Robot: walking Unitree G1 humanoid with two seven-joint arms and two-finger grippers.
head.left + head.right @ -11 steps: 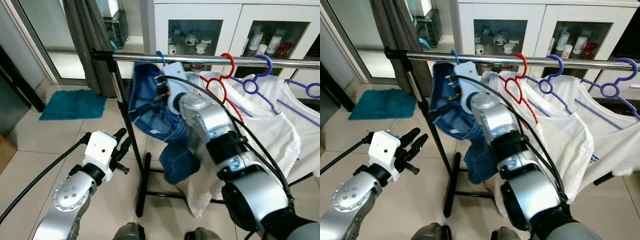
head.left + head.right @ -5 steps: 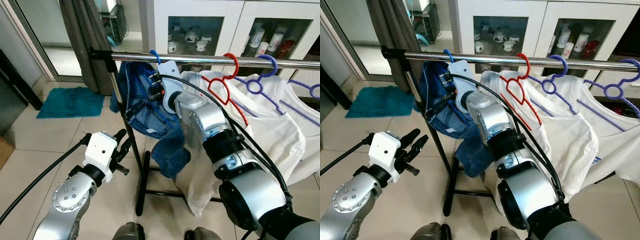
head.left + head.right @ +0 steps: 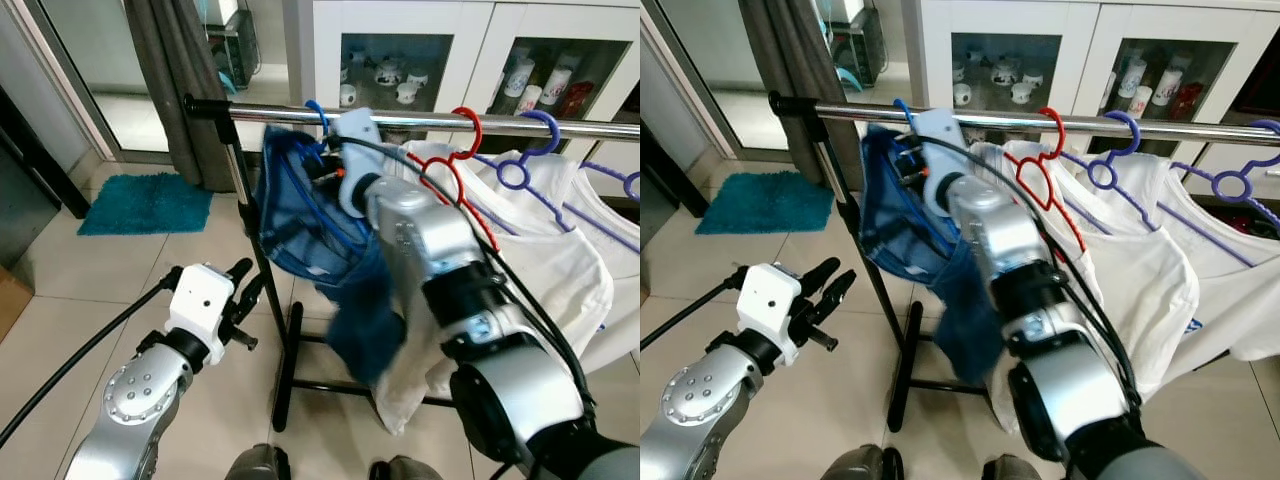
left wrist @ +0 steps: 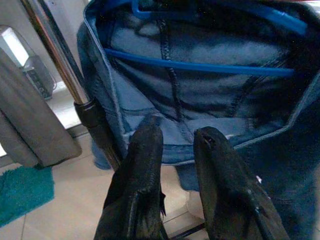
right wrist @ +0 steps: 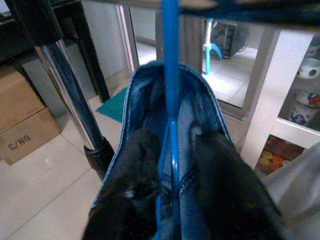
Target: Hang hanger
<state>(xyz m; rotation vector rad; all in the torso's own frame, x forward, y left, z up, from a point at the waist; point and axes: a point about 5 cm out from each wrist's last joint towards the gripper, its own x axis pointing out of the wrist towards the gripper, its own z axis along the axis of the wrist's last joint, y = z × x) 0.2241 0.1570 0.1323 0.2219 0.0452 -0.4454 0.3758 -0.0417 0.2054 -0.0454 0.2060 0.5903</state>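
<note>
A blue hanger (image 3: 316, 108) carries a blue denim garment (image 3: 300, 215), and its hook sits over the steel rail (image 3: 560, 125) near the rail's left end. My right gripper (image 3: 322, 172) is raised just below the rail, at the hanger's neck. In the right wrist view the blue hanger stem (image 5: 170, 75) runs between the two black fingers (image 5: 142, 150), which stand apart with a gap on each side, so the gripper is open. My left gripper (image 3: 245, 280) hangs low beside the rack's post, open and holding nothing. It faces the denim (image 4: 200, 100).
A red hanger (image 3: 455, 150) and purple hangers (image 3: 520, 165) with white shirts (image 3: 540, 270) take up the rail to the right. The rack's upright post (image 3: 255, 260) stands between my arms. A grey curtain (image 3: 185, 90), a teal mat (image 3: 145, 205) and a glass-door cabinet (image 3: 400, 60) lie behind.
My right gripper has moved up with the hanger. The denim's lower part has swung and is blurred. The left arm has not moved.
</note>
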